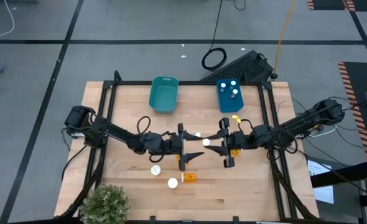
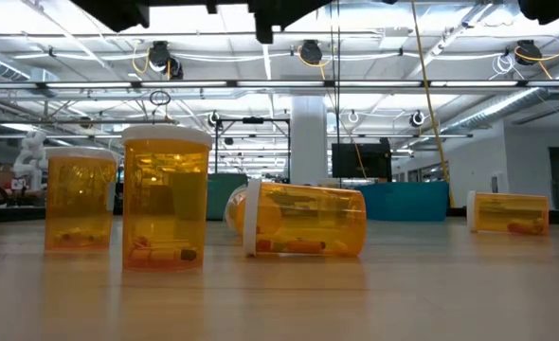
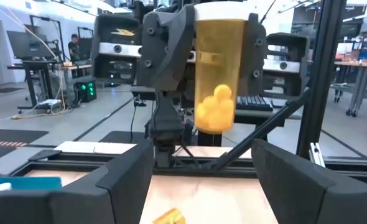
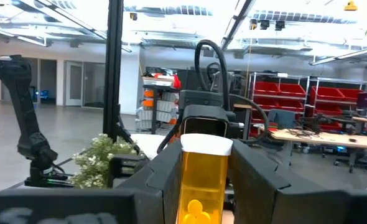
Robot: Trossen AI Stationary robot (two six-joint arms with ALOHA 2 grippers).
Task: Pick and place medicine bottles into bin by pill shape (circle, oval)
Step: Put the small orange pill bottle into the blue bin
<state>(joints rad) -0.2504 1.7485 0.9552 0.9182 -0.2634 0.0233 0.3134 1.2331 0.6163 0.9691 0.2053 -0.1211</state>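
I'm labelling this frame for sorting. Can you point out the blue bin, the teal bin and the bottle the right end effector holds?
blue bin (image 1: 224,99): high view, on its left wall.
teal bin (image 1: 163,98): high view, on its bare floor.
held bottle (image 4: 202,180): right wrist view, on its orange body below the white cap.

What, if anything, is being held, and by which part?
The right gripper holds an upright orange bottle by its body's sides, below the white cap; the left gripper holds nothing.
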